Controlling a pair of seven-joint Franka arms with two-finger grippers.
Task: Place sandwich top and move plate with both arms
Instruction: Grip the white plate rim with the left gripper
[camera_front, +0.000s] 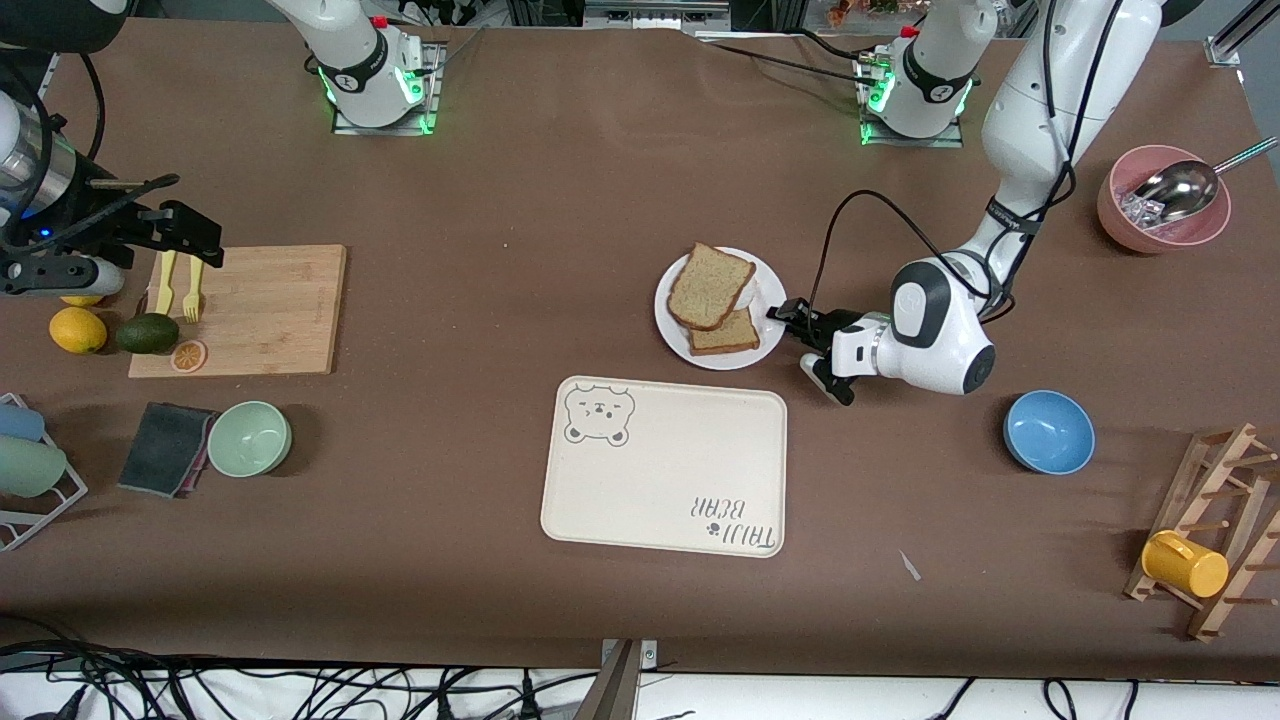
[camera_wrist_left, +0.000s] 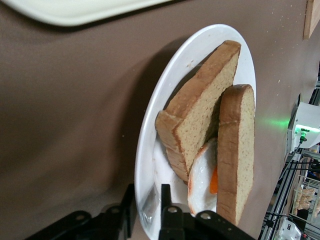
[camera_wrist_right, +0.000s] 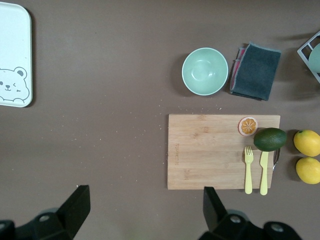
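The table (camera_front: 560, 180) carries a tray (camera_front: 665, 465) near the front camera, with the plate (camera_front: 672, 320) just farther from the camera than the tray, toward the left arm's end; a cutting board (camera_front: 265, 310) lies well apart toward the right arm's end. On the plate the top (camera_front: 710, 285) leans tilted across a lower slice (camera_front: 724, 335), with a fried egg (camera_wrist_left: 202, 175) showing between them in the left wrist view; the sandwich is not squared up.

The left gripper (camera_front: 795, 322) is low at the plate's rim, one finger above it and one below, closing on the edge of the plate. The right gripper (camera_front: 165, 235) hangs released, jaws wide, over the cutting board and waits.

Judgement: a one-sided pinch on a thin rim could tip the plate when lifted, so the leaning top would slide off; the rim could also slip from the fingers (camera_wrist_left: 167, 200); the right arm must take the rim toward its own end first.
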